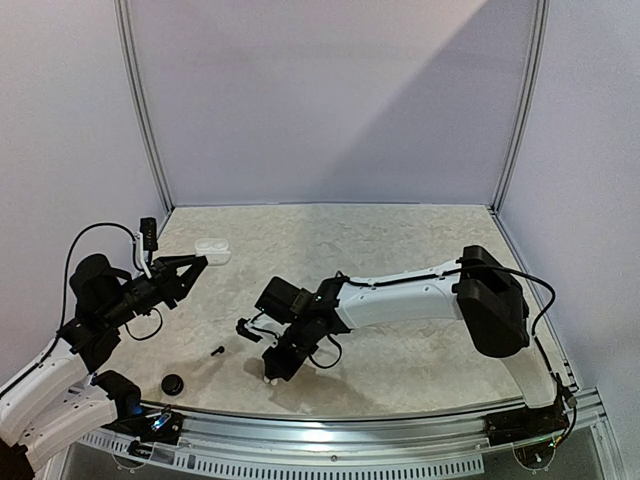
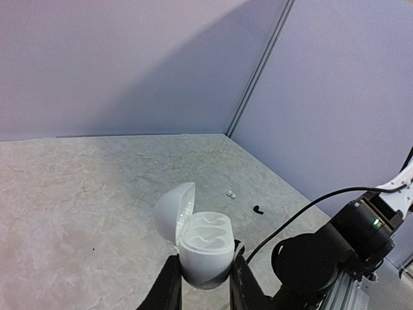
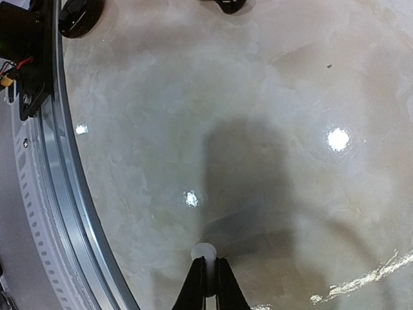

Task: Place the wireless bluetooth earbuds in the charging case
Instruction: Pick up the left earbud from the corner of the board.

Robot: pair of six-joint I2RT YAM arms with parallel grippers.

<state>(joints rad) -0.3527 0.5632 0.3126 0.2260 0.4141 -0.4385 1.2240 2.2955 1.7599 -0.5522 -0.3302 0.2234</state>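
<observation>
- The left gripper point(image 2: 205, 258) is clamped on the white charging case point(image 2: 206, 236), one finger on each side of its lower body.
- The case's lid point(image 2: 175, 210) is hinged open to the left. Its two moulded wells face up and show plain white.
- From above, the case is held well above the left part of the marbled table point(image 1: 400, 240), just past the left fingertips.
- The right gripper point(image 3: 210, 259) points down at the table near the silver front rail point(image 3: 64, 194). Its fingers are drawn together, and a white earbud point(image 3: 204, 249) is pinched at their very tips.
- A black earbud point(image 1: 218, 351) lies loose on the table, between the two grippers and well apart from the case.
- A round black object point(image 1: 173, 384) rests near that earbud, close to the rail.
- In the left wrist view, a loose white earbud point(image 2: 230, 194) lies on the table beyond the case.
- A dark earbud-shaped piece point(image 2: 258, 209) lies near it to the right. I cannot tell whether it is the same black one seen from above.
</observation>
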